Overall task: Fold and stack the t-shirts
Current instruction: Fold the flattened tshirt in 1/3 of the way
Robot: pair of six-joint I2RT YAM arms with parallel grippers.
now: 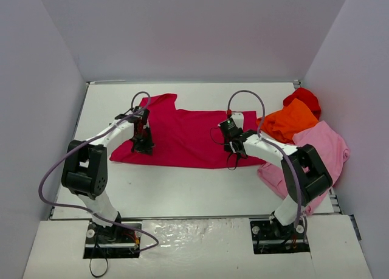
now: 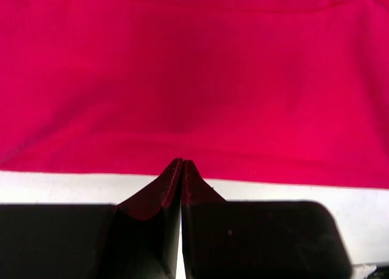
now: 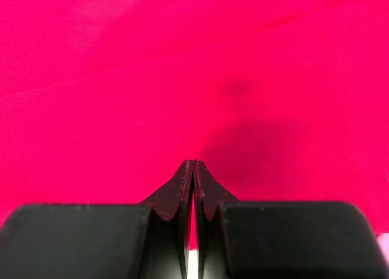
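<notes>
We see the crimson t-shirt (image 1: pixel 185 139) spread parallel to the table's (image 1: pixel 182 191) near edge, left gripper (image 2: pixel 182 165) and right gripper (image 3: pixel 193 163) closed at its hem.

White table (image 1: pixel 182 188); pale walls (image 1: pixel 200 30) on three sides.

Crimson t-shirt (image 1: pixel 188 136) — soft matt cloth; table (image 1: pixel 182 188) — smooth.
</notes>
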